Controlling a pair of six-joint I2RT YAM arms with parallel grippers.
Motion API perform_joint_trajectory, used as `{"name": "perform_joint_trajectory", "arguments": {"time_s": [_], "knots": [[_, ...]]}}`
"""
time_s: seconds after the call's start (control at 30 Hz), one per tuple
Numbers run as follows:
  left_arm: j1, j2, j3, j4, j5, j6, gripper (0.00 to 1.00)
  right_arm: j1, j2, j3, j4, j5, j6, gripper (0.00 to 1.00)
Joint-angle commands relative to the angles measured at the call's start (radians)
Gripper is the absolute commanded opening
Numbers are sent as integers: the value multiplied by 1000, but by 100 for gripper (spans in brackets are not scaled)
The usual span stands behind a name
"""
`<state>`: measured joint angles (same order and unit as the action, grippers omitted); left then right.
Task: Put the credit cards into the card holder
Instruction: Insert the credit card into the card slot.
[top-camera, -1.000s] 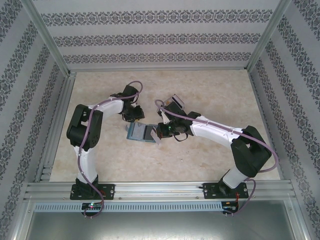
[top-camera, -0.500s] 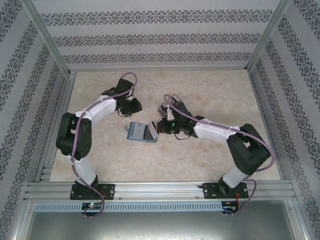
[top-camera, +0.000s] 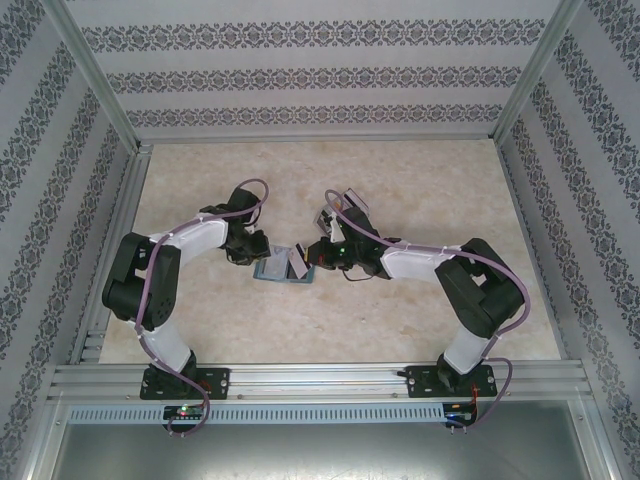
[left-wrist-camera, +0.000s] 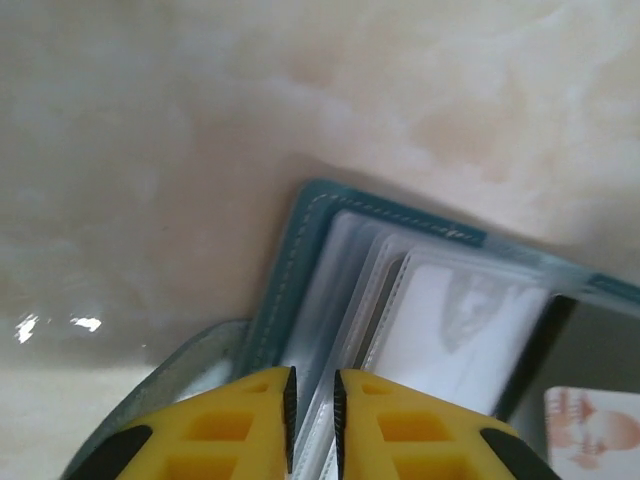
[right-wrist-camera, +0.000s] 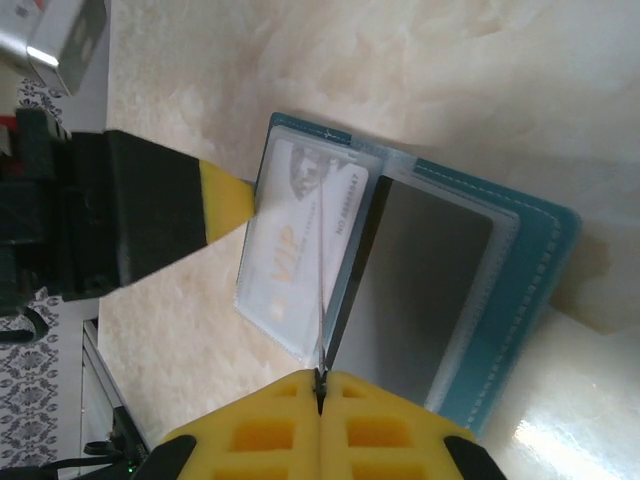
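At the right gripper (right-wrist-camera: 320, 378): fingers pressed fully together, a thin dark-edged card (right-wrist-camera: 347, 280) pinched in the seam. It is seen edge-on, held above the open card holder (right-wrist-camera: 520, 260). Left of it, a white VIP card (right-wrist-camera: 300, 240) lies flat in a clear sleeve. Right of it, a grey sleeve (right-wrist-camera: 430, 290) sits over the teal cover.

Left gripper (left-wrist-camera: 312, 375): fingers nearly together with a slim gap, low over the holder's left edge (left-wrist-camera: 300, 250) and its clear sleeves. From the right wrist, one yellow left fingertip (right-wrist-camera: 228, 200) touches the outer edge of the VIP sleeve. Cannot tell whether anything is pinched there.

A pale peach-print card (left-wrist-camera: 590, 430) sits at the lower right corner of the left wrist view; cannot tell if it's the pinched one.

From above: holder (top-camera: 283, 268) lies open and flat mid-bench (top-camera: 420, 310). Left gripper (top-camera: 255, 250) is at its left side, right gripper (top-camera: 313, 258) at its right, arms reaching in from either side.
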<state>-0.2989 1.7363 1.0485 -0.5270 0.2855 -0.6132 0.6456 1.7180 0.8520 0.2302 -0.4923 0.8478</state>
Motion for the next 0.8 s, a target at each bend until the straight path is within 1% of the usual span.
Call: {"name": "perform_joint_trajectory", "arguments": {"time_s": [0.0,0.07,0.17,0.3,0.43,0.63,0.77], "knots": [[10,-27,-31,10,-15,-14,20,1,12,-23,47,-5,33,3],[10,-31,-43,12,-20,-16,18,-1,10,-32,45,6,41,3],[9,-38,-56,7,-31,-13,18,-6,8,-48,45,18,52,3],[10,-43,-69,19,-21,-17,18,-3,32,-35,71,-24,59,3],[9,-43,-81,30,-19,-26,17,4,44,-24,89,-36,62,3],[9,-45,-88,37,-14,-31,17,0,42,-32,106,-34,68,3],[9,-44,-89,37,-10,-30,17,-4,38,-56,152,-30,96,2]]}}
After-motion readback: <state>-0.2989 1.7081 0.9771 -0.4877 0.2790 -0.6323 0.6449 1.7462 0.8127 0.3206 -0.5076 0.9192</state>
